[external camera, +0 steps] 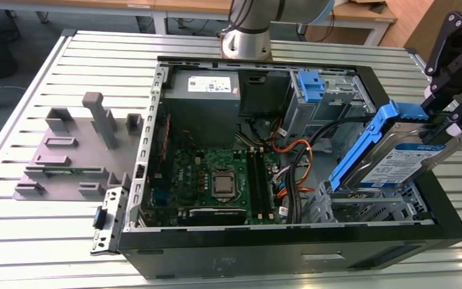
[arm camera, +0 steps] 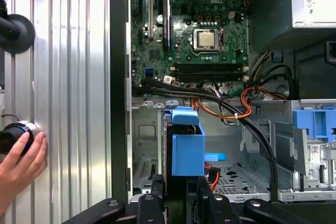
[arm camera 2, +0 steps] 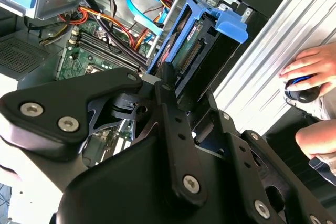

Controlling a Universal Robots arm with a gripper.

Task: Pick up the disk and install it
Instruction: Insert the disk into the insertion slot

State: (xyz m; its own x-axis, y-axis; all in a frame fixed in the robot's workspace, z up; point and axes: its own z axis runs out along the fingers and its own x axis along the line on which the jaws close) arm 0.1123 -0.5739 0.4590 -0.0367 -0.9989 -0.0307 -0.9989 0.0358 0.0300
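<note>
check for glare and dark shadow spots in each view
exterior view: even light, sheen on the table; second wrist view: its slats glare near white, the gripper clamping the disk reads dark; first wrist view: sheen on the slats, motherboard evenly lit

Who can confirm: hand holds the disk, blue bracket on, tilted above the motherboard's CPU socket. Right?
Wrong spot. The hand holds the disk, blue bracket on, tilted, but above the drive cage at the exterior view's right end of the case, not above the CPU socket. The exterior view shows it.
</note>
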